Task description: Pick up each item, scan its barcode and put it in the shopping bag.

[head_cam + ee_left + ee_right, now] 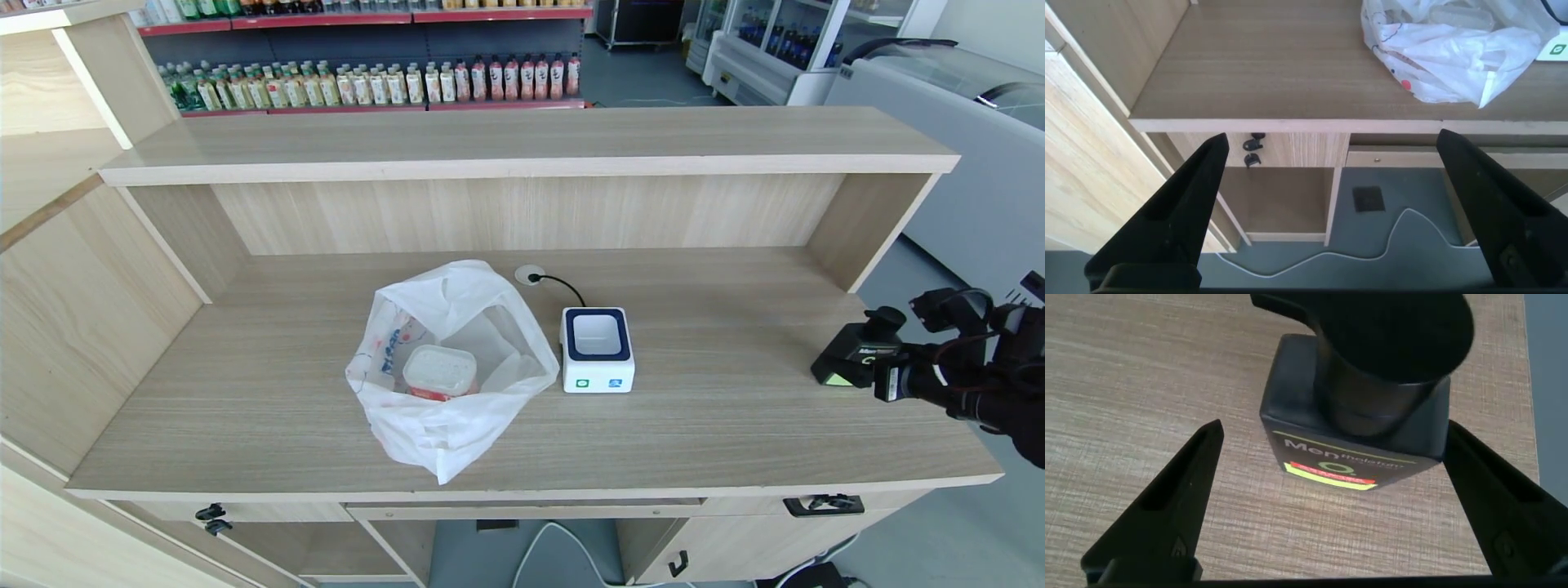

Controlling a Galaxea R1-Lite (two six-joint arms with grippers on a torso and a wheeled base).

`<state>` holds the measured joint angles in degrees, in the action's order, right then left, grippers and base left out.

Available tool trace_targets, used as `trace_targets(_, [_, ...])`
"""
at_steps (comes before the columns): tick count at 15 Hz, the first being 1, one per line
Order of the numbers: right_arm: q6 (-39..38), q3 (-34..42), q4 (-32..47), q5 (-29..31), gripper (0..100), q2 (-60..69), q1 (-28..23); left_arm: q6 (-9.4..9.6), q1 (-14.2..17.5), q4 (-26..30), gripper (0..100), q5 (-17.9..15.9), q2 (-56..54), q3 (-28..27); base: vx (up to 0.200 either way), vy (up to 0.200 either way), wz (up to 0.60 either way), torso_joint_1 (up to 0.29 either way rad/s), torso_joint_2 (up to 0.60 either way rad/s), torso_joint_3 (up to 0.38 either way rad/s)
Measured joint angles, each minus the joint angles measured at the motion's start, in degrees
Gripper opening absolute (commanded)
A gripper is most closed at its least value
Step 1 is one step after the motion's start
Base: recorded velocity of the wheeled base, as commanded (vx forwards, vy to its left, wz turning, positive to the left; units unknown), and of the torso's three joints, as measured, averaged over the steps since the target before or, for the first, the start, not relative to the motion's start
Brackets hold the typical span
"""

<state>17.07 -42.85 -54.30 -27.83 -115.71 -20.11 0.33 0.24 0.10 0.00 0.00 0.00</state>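
Shop shelves (367, 82) full of drinks stand at the top of the head view, behind a wooden surface (735, 425). Near the middle of the frame sits a white bag (457, 441), open at the top, and a tub (439, 371) with a pale lid is inside it. So one item looks done. Just right of the bag is the white scanner (597, 349), with its window facing up. Far over at the right edge of the frame, well apart from the scanner, a black bottle (853, 359) with a pump top rests on the surface. The right gripper (1335, 433) is spread wide with one finger on each side of the bottle. In the right wrist view neither finger touches it, so it holds nothing yet. The left gripper (1331, 139) is spread wide too and holds nothing. It is held high, out past the front edge of the surface. I think the bottle is the job that is left. It must be gripped, lifted, shown to the scanner with its barcode toward the window, then put in the bag. I cannot see where the barcode is.
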Motion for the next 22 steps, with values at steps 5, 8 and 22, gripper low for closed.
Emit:
trace_targets(5, [-2.1,-4.4,-0.1,0.0,100,-3.8,2.6,-0.04,0.0,0.0,100,0.0,0.0,0.0,0.000,0.000,0.00,0.000,0.00,0.000])
trace_targets(8, [-2.2,-5.1,-0.4,0.0,100,-5.1,3.5,-0.01,0.0,0.0,100,0.0,0.0,0.0,0.000,0.000,0.00,0.000,0.00,0.000])
trace_targets(22, [-3.1,-7.7,-3.3,-1.4,0,-5.7,4.7,-0.01,0.0,0.0,100,0.0,0.0,0.0,0.000,0.000,0.00,0.000,0.00,0.000])
